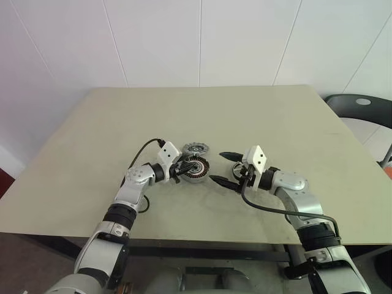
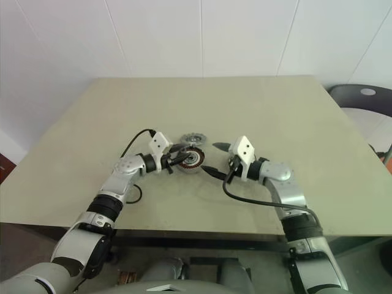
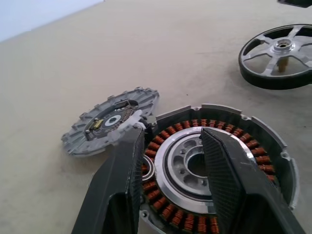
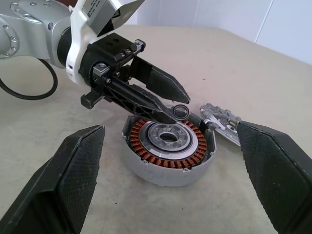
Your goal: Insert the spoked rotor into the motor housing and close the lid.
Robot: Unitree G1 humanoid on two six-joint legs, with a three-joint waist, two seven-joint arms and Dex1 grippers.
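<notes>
- A beige table (image 1: 92, 153) stands against a white panelled wall; a dark chair (image 1: 361, 110) sits off its far right corner.
- The housing (image 4: 168, 148) lies flat near the table's middle, copper windings up, hub bare: nothing is seated in it yet.
- The lid (image 3: 109, 122), a grey toothed disc, lies just behind the housing, its edge touching or overlapping the rim; I cannot tell which.
- The rotor (image 3: 280, 56) lies flat on the table to the housing's right, apart from it, close to the right gripper.
- The left gripper (image 4: 165, 100) hangs over the housing's left rim, jaws partly parted. A small dark ring sits at its fingertip; whether it is held or merely touched I cannot tell.
- The right gripper (image 1: 225, 166) hovers beside the housing with jaws spread wide, holding nothing.
- Risks, as I judge them:
  - the left fingers crowd the hub, so a rotor brought in now could strike them;
  - a tilted rotor may snap in crooked and jam on the windings;
  - the housing is not braced and could slide into the lid;
  - the loose ring could drop into the stator.
</notes>
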